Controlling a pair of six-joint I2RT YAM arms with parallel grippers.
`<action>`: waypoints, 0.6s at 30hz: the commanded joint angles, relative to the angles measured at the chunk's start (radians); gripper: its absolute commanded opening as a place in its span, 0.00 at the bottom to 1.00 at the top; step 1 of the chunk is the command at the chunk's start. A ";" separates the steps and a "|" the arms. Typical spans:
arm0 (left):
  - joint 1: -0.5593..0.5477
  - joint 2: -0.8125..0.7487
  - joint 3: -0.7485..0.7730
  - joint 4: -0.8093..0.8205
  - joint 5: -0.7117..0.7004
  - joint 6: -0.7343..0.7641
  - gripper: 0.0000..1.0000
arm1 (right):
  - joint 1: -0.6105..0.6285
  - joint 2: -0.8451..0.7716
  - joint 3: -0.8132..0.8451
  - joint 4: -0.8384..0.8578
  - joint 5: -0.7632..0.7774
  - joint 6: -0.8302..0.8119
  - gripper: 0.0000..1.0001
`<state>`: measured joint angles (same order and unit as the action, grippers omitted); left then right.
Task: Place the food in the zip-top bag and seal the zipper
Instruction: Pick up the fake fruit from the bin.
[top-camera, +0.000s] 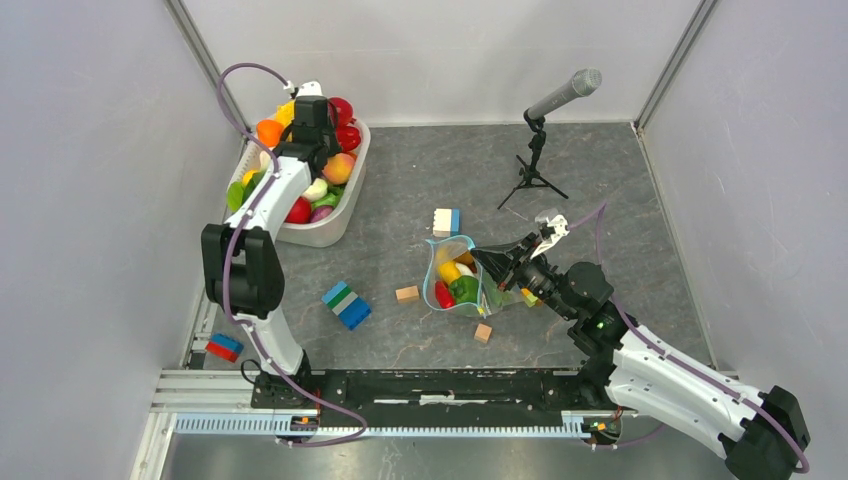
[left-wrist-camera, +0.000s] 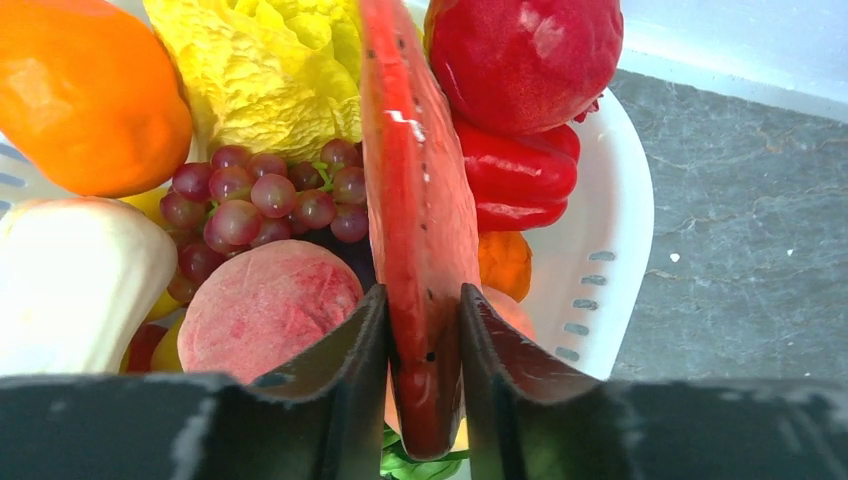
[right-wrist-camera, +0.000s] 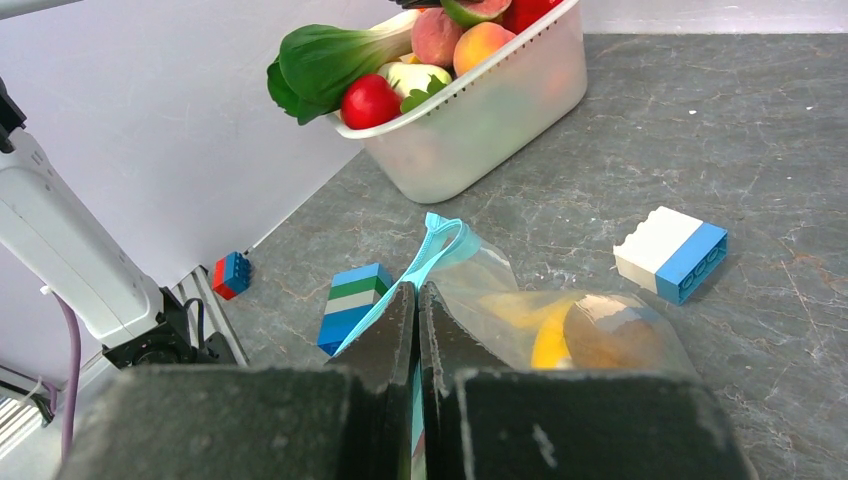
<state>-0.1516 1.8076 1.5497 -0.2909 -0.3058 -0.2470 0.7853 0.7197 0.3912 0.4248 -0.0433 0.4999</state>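
My left gripper (left-wrist-camera: 424, 300) is over the white tub (left-wrist-camera: 610, 250) and is shut on a red watermelon slice (left-wrist-camera: 420, 190) standing on edge among the food. Around it lie a peach (left-wrist-camera: 265, 305), grapes (left-wrist-camera: 265, 195), an orange fruit (left-wrist-camera: 85, 95), a yellow cabbage (left-wrist-camera: 270, 70) and a red pepper (left-wrist-camera: 515, 175). My right gripper (right-wrist-camera: 417, 292) is shut on the light-blue zipper (right-wrist-camera: 435, 245) of the clear zip-top bag (right-wrist-camera: 480, 275). In the top view the bag (top-camera: 460, 280) lies mid-table with its mouth open to the left, holding yellow, red and green food.
A blue-green-white block (top-camera: 346, 305), a white-blue block (top-camera: 446, 221) and two tan wooden cubes (top-camera: 407, 294) (top-camera: 483, 333) lie around the bag. A microphone on a small tripod (top-camera: 540, 150) stands at the back right. A red-blue block (top-camera: 224, 347) sits near the left arm's base.
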 joint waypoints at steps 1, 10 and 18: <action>0.011 -0.035 -0.008 0.021 -0.004 -0.017 0.29 | 0.003 -0.012 0.032 0.045 0.013 -0.015 0.04; 0.011 -0.206 -0.120 0.048 -0.029 -0.005 0.16 | 0.003 -0.015 0.035 0.039 0.013 -0.014 0.04; 0.011 -0.426 -0.303 0.137 0.086 -0.029 0.10 | 0.004 -0.020 0.022 0.045 0.016 -0.006 0.04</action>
<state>-0.1452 1.4967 1.3060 -0.2298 -0.2844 -0.2478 0.7853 0.7151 0.3912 0.4244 -0.0429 0.4999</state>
